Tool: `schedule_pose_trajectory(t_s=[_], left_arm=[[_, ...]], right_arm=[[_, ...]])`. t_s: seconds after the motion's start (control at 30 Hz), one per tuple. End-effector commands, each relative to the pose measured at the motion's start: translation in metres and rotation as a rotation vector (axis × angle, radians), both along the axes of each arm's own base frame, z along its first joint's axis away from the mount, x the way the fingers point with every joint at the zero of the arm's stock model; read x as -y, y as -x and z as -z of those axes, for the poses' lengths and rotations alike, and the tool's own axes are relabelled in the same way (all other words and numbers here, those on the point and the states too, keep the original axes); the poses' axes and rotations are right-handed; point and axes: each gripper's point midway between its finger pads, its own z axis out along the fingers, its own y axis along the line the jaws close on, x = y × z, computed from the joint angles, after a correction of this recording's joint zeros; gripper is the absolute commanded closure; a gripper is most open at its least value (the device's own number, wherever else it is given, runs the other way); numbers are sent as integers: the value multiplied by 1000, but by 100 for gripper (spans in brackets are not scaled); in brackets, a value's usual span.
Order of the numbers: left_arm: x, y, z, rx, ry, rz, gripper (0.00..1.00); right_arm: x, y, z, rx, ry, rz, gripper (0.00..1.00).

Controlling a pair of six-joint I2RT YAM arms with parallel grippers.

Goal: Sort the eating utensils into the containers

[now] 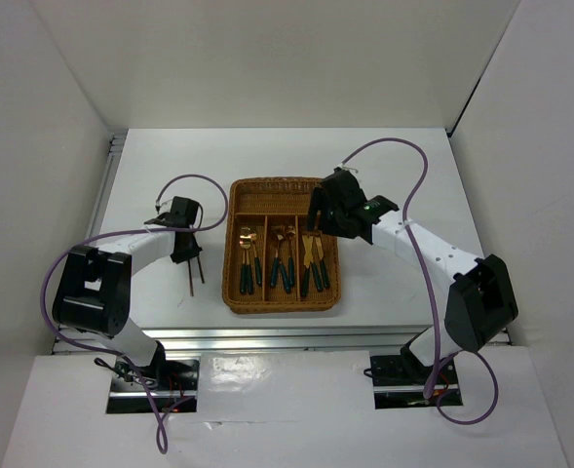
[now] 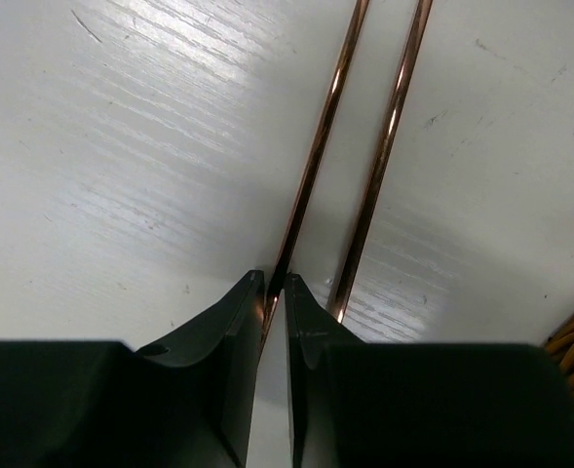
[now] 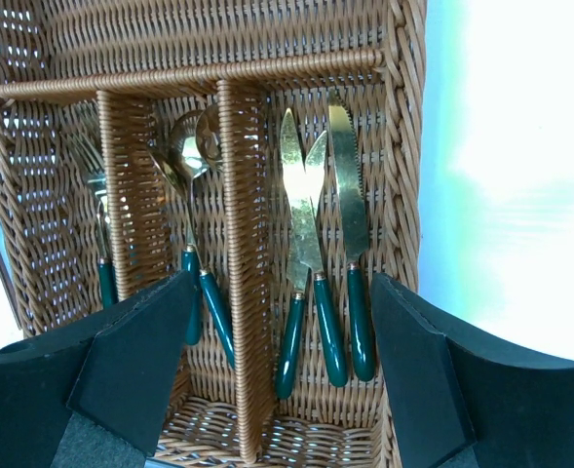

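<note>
Two copper-brown chopsticks (image 2: 374, 185) lie side by side on the white table, left of the wicker tray (image 1: 283, 306). My left gripper (image 2: 275, 280) is down on them, shut on the left chopstick (image 2: 311, 166); the other runs just outside the right finger. In the top view this gripper (image 1: 185, 255) sits partway along the chopsticks. My right gripper (image 3: 282, 283) hangs open above the tray's far right part, holding nothing. Green-handled gold knives (image 3: 306, 214) lie in the right slot, spoons (image 3: 189, 156) in the middle, forks (image 3: 96, 185) in the left.
The tray's crosswise slot (image 3: 199, 39) lies beyond the long slots. White walls close in the table on three sides, and a metal rail (image 1: 267, 336) runs along its near edge. Purple cables loop off both arms.
</note>
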Motion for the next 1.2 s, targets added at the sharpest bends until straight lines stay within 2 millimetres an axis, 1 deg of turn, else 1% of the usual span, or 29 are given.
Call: schedule_pose_trajectory(t_s=[0.0, 0.03, 0.17, 0.23, 0.33, 0.37, 0.47, 0.6, 0.63, 0.67, 0.77, 0.8, 0.83, 0.87, 0.93, 0.97, 1.0, 1.03, 1.07, 1.1, 1.13, 1.17], left_arm=[[-3, 16, 13, -83, -22, 8, 72], [-3, 16, 13, -83, -22, 8, 76], [-3, 16, 13, -83, -22, 8, 78], [-3, 13, 13, -83, -22, 8, 80], [-4, 17, 16, -101, -25, 8, 80], [-1, 14, 14, -93, -15, 12, 80], [-2, 14, 14, -95, -19, 20, 86], [-2, 14, 8, -83, -17, 20, 86], [-2, 14, 8, -83, -17, 20, 86], [-3, 12, 4, -70, -23, 16, 86], [-3, 14, -4, -57, -18, 8, 87], [-2, 10, -9, -39, -15, 8, 87], [-2, 11, -15, -27, -12, 8, 87], [-2, 6, -22, -4, -9, 8, 87], [3, 7, -30, 6, 4, 22, 87], [4, 3, -38, 30, 9, 22, 87], [5, 4, -45, 47, 20, 26, 87], [9, 1, -56, 69, 29, 27, 87], [11, 1, -60, 82, 41, 32, 87], [12, -2, -75, 120, 48, 32, 87], [19, -2, -80, 134, 64, 53, 87], [22, -3, -89, 155, 68, 62, 87]], right_arm=[[3, -5, -20, 63, -33, 4, 19], [3, -5, -20, 65, -27, -2, 19], [3, -5, -20, 65, -27, -2, 19], [7, -7, -20, 66, -27, 7, 19], [8, -5, -20, 66, -27, 7, 19], [8, -5, -20, 66, -27, 7, 19], [8, -5, -20, 66, -27, 7, 19], [8, -5, -20, 66, -27, 7, 19], [11, -6, -20, 66, -26, 16, 19], [11, -6, -23, 73, -31, 16, 19], [11, -6, -23, 74, -31, 16, 19], [11, -6, -23, 74, -31, 16, 19], [11, -6, -23, 74, -31, 16, 19], [11, -6, -27, 81, -36, 16, 19], [15, -7, -27, 83, -30, 19, 19], [16, -6, -23, 76, -25, 19, 19], [19, -7, -26, 84, -29, 28, 19], [19, -7, -26, 84, -29, 28, 19], [23, -9, -26, 84, -29, 39, 19], [26, -11, -26, 84, -28, 48, 19], [27, -10, -30, 95, -28, 41, 19], [30, -12, -30, 95, -27, 50, 19]])
